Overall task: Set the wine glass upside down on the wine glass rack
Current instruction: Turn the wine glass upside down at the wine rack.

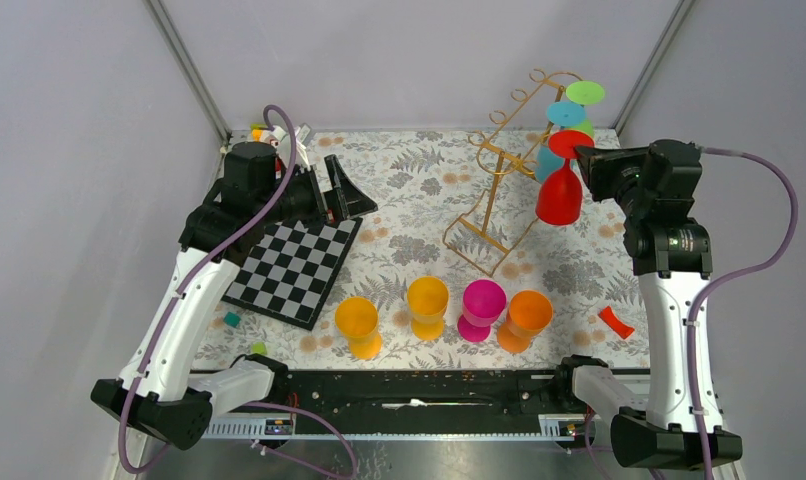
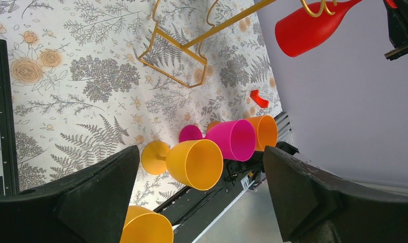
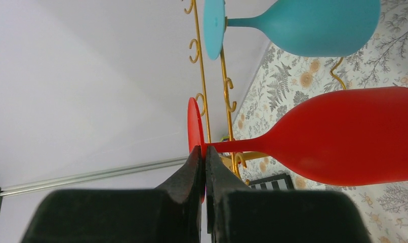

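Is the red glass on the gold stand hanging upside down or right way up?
Upside down: the red glass has its foot up at the top rail of the gold stand, bowl hanging below.

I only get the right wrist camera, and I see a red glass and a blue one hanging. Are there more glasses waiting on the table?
Observer: Yes, four stand upright near the front edge: a yellow plastic wine glass, another yellow glass, a pink glass and an orange glass.
Operator: Is anything else hanging up?
Observer: A green plastic wine glass hangs at the far end of the gold wire wine glass rack, beyond the teal glass and your red plastic wine glass.
Operator: What's the other arm doing?
Observer: The left gripper is open and empty, near the black-and-white checkerboard.
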You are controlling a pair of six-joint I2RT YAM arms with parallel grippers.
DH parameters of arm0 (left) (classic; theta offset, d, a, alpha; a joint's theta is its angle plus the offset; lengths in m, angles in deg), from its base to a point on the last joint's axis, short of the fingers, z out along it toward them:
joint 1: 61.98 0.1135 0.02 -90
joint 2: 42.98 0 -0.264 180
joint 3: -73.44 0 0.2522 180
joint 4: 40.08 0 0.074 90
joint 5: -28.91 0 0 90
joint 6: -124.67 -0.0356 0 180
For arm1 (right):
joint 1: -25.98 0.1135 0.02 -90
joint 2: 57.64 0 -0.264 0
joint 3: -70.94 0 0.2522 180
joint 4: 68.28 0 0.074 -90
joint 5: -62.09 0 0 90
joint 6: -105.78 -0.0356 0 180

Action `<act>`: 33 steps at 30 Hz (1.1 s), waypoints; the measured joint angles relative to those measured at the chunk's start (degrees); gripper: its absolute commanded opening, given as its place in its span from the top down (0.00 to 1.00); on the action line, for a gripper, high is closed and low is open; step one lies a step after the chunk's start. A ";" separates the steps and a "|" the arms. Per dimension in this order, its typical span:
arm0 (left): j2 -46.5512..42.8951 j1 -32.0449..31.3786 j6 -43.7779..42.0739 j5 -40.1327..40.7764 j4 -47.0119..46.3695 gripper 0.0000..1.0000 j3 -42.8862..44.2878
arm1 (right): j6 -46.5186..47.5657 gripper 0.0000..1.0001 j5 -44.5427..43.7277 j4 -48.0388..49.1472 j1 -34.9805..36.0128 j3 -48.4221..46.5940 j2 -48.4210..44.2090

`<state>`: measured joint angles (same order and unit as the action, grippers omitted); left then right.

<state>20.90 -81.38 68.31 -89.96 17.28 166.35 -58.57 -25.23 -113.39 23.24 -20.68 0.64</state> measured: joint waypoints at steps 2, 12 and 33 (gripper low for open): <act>0.07 0.00 0.17 -0.02 0.00 0.01 0.00 | -0.22 1.00 0.26 0.42 0.00 -0.31 0.28; 1.66 0.00 0.74 -0.31 0.00 0.01 0.00 | -1.92 1.00 1.38 1.07 0.00 -2.01 2.97; 1.77 0.00 0.44 -0.92 -0.02 0.01 0.00 | -0.61 1.00 1.51 1.79 0.00 -5.64 7.58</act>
<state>22.67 -81.38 68.75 -90.87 17.25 166.35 -59.18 -23.72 -111.60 23.24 -26.32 8.22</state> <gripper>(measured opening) 0.989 0.023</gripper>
